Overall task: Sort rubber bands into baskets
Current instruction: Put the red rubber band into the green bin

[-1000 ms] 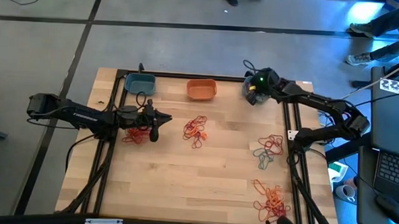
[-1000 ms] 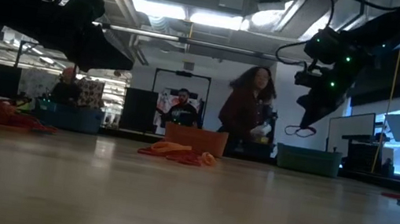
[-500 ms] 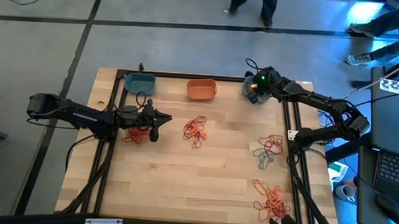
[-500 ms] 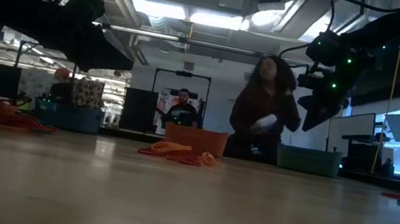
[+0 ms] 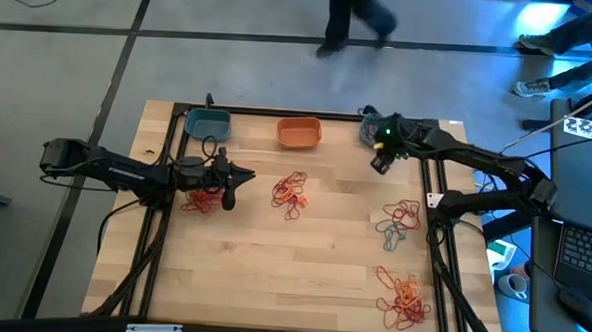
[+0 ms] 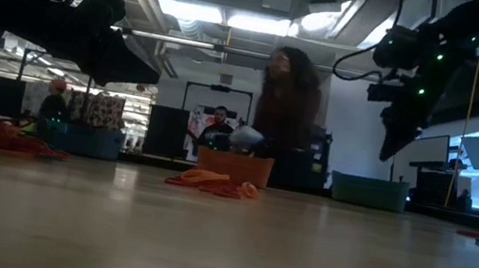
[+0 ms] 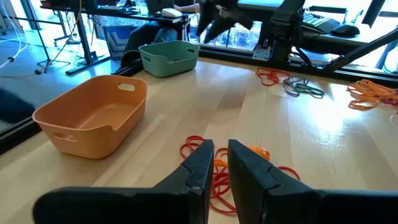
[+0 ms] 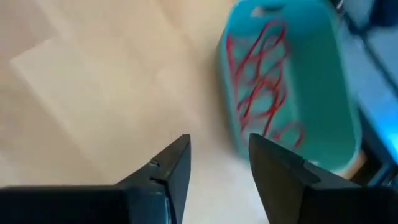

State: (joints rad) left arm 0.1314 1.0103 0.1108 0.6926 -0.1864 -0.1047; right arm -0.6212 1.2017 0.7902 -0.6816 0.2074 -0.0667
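Three baskets stand along the table's far edge: a teal-blue one, an orange one and a teal one with red rubber bands lying in it. My right gripper hangs open just to the near side of that teal basket, with nothing between its fingers. My left gripper waits shut at the left, above a red pile of rubber bands. Nothing shows between its fingers. More rubber bands lie in a red-orange pile at the middle.
A red and grey-teal pile lies by the right edge, and an orange pile at the near right corner. Black frame rails run along both table sides. A person walks past beyond the far edge.
My right gripper has let go of the red band that hung below it over the teal basket. The band no longer hangs there. The gripper has then drawn back from the basket toward the table's near edge. A person has walked across behind the table.
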